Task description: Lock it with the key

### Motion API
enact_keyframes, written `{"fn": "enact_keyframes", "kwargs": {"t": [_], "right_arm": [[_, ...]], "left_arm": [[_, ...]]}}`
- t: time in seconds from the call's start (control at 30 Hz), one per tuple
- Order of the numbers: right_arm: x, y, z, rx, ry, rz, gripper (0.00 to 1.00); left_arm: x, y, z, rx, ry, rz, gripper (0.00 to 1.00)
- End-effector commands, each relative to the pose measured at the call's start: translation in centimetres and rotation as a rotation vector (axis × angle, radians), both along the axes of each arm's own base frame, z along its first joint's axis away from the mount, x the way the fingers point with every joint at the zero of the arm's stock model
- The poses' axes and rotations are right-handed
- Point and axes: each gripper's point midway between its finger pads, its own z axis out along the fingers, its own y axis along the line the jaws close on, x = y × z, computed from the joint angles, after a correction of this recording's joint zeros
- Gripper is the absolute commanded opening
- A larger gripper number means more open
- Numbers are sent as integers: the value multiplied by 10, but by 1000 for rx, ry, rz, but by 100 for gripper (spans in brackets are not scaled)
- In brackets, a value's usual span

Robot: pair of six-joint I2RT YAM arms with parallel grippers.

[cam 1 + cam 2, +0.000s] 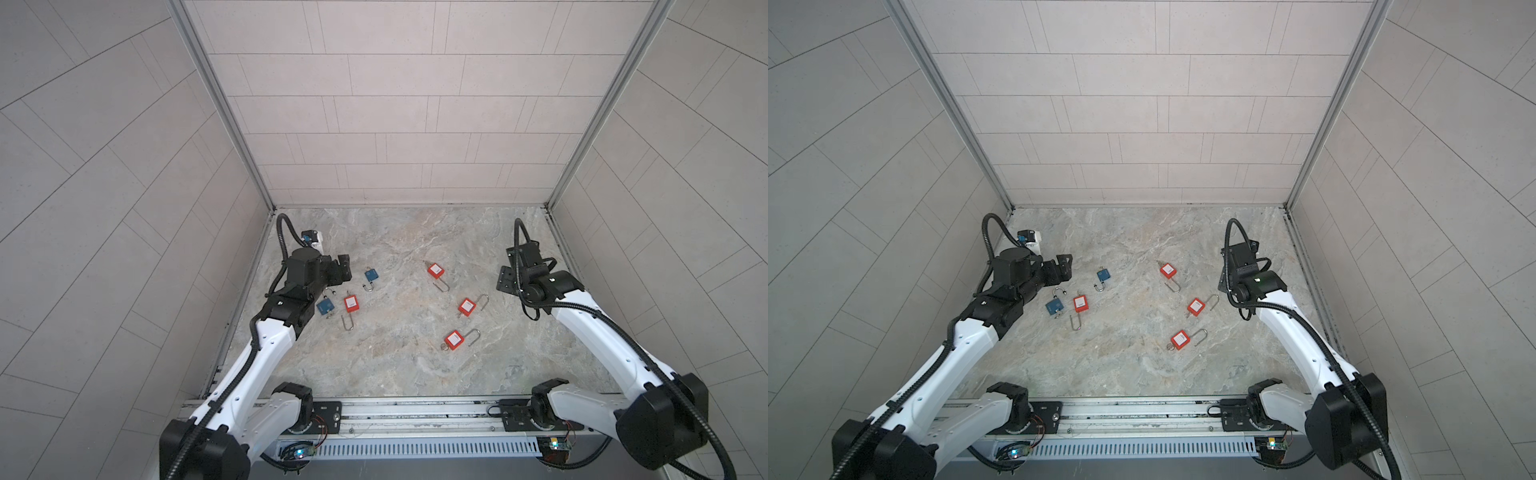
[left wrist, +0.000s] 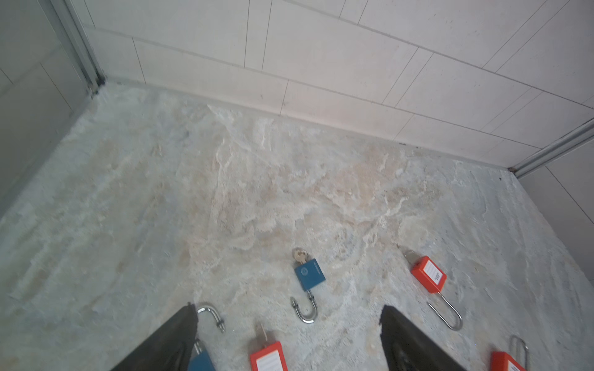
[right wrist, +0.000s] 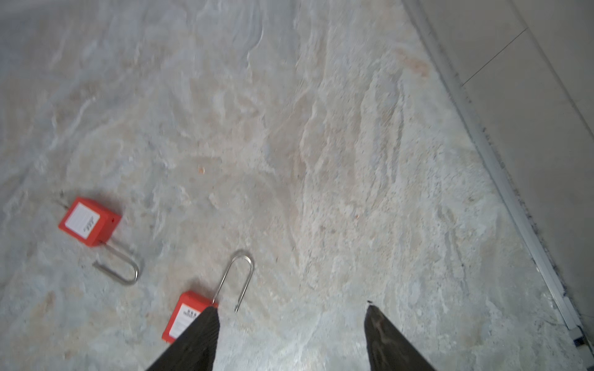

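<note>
Six padlocks lie flat on the counter (image 1: pixel 395 365), none gripped.

Left claw (image 2: pixel 288 309): fingers spread wide, released, nothing between them, not on any lock. Dead ahead of it is the blue padlock (image 2: pixel 309 275): square blue body, steel shackle popped and swung back toward the claw, key (image 2: pixel 300 255) stuck in the far end. Second blue padlock (image 2: pixel 201 361) is just beside the outer finger, half hidden behind it, shackle open too. First red padlock (image 2: pixel 268 358) is next to that, back toward the wrist, white label up, key in.

Right claw (image 3: pixel 291 307): fingers apart, empty. Second red padlock (image 3: pixel 183 316) is just beside its inner finger, partly hidden by it, long shackle unlatched and pointing ahead of the claw. Third red padlock (image 3: pixel 88 221) is farther off on that same side, shackle also unlatched. Fourth red padlock (image 1: pixel 454 338) is well behind the claw, toward the arm base; can't tell its shackle state.
</note>
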Motion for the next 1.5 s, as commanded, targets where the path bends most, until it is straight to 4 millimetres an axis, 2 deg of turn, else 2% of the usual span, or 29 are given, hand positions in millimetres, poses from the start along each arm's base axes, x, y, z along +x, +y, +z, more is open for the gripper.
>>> {"fn": "enact_keyframes", "kwargs": {"t": [0.0, 0.1, 0.23, 0.47, 0.63, 0.77, 1.0, 1.23, 1.47], "right_arm": [[-25, 29, -15, 11, 167, 27, 74], [-25, 51, -24, 18, 212, 54, 75], [-26, 73, -43, 93, 278, 54, 75], [-21, 99, -69, 175, 363, 8, 77], [-12, 110, -83, 162, 421, -62, 77], [-7, 120, -96, 175, 443, -106, 76], [-9, 115, -112, 171, 461, -200, 74], [-3, 107, -120, 180, 444, -243, 71], [0, 104, -125, 188, 440, -245, 63]], "left_arm": [[-19, -15, -28, -124, 157, 29, 93], [-18, -29, -24, -95, 157, -6, 93], [-16, -36, -20, -61, 194, -38, 93], [-13, -44, -16, -68, 215, -54, 93], [-12, -52, -12, -64, 233, -94, 93], [-12, -51, -10, -29, 258, -103, 93], [-17, -46, -19, -10, 276, -88, 93], [-17, -43, -23, 14, 287, -88, 93], [-15, -44, -29, 10, 310, -74, 93]]}}
